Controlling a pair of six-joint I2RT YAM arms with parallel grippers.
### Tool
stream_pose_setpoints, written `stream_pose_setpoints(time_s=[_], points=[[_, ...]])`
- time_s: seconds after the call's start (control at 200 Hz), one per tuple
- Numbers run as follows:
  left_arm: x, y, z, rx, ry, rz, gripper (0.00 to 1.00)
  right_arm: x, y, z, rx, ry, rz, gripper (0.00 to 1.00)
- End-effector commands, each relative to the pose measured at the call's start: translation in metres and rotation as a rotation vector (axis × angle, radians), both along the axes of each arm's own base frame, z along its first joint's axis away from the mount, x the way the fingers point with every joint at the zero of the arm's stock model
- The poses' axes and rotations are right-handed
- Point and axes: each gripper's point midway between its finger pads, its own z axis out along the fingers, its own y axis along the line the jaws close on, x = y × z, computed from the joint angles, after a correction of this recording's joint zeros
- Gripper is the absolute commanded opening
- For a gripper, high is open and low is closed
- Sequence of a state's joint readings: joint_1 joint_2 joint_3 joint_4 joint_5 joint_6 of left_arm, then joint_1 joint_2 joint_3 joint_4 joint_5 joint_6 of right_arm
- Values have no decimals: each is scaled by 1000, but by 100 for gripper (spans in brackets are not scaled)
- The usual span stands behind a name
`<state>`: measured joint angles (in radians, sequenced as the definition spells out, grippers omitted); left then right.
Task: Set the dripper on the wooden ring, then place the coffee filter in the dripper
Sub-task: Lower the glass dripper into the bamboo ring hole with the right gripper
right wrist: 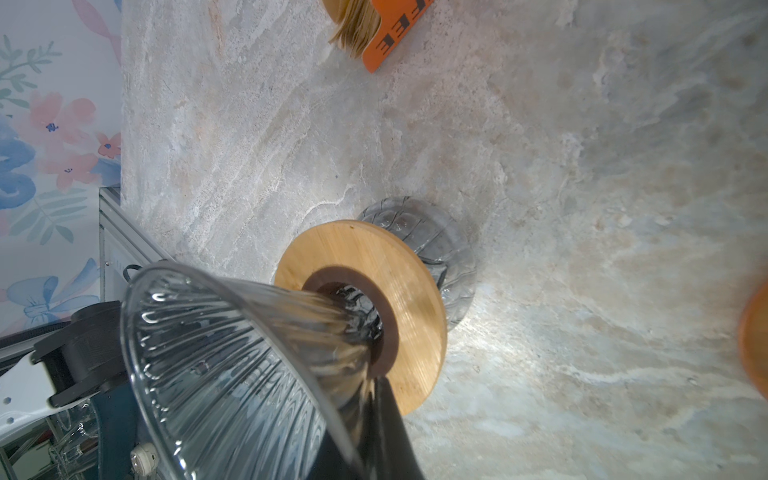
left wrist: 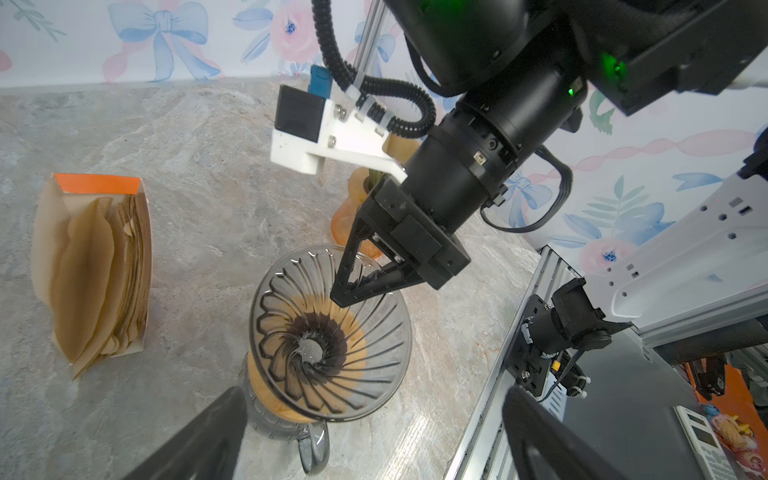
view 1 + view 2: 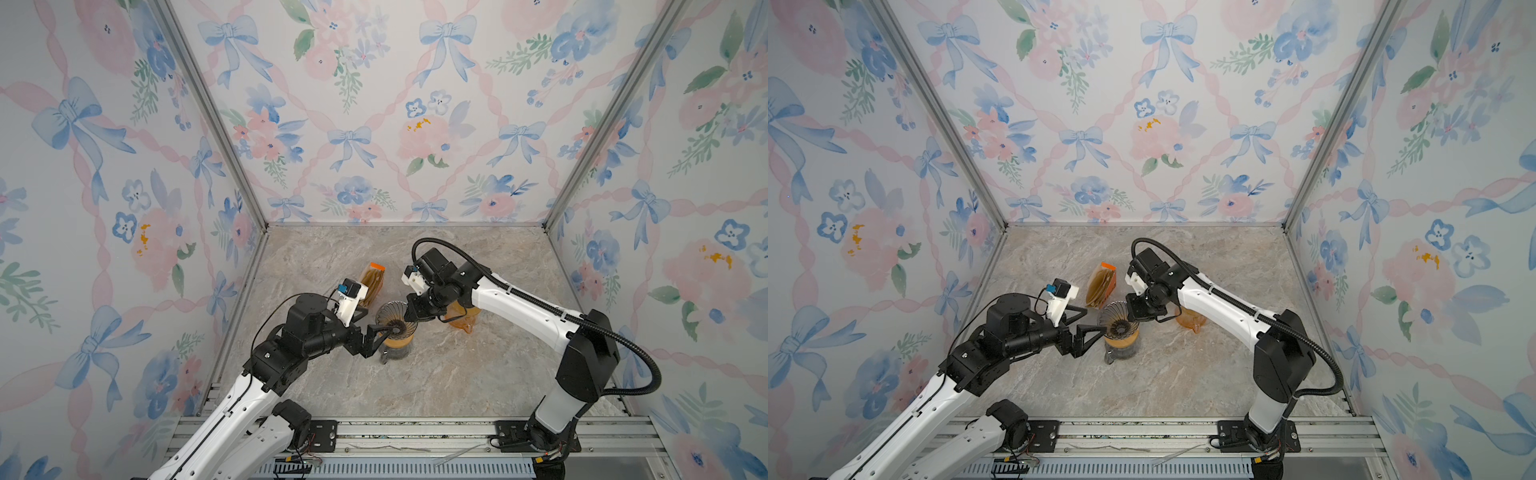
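The dripper (image 3: 395,322) (image 3: 1117,322) is a ribbed clear glass cone with a wooden collar (image 1: 407,299). It sits on a glass carafe (image 1: 436,237) mid-table. Through the cone I see only its ribs and the collar. The brown paper coffee filters (image 2: 95,274) stand stacked in an orange-topped pack (image 3: 372,282) (image 3: 1101,284) behind the dripper. My right gripper (image 3: 409,319) (image 2: 343,299) (image 1: 370,386) is shut on the dripper's rim, one finger inside the cone and one outside. My left gripper (image 3: 384,338) (image 3: 1096,340) (image 2: 374,395) stands wide open at the dripper's left side, holding nothing.
An orange translucent vessel (image 3: 461,316) (image 3: 1190,320) stands on the table under the right arm. The metal rail (image 3: 415,432) runs along the front edge. Flowered walls close the back and both sides.
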<state>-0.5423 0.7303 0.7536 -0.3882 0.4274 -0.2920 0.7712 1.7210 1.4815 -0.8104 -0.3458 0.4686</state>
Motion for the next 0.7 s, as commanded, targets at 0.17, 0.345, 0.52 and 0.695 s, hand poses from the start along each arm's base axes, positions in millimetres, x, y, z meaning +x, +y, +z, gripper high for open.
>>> stream_pose_setpoints(time_s=[0.17,0.345,0.52,0.695], points=[[3,0,0,-11,-1,9,98,-1,2,-10,9,34,-6,9],[2,1,0,-12,-3,10,98,-1,2,-12,5,36,-8,10],[2,0,0,-12,-4,10,98,-1,2,-12,3,36,-6,10],[3,0,0,-11,-3,10,98,0,2,-12,1,36,-7,11]])
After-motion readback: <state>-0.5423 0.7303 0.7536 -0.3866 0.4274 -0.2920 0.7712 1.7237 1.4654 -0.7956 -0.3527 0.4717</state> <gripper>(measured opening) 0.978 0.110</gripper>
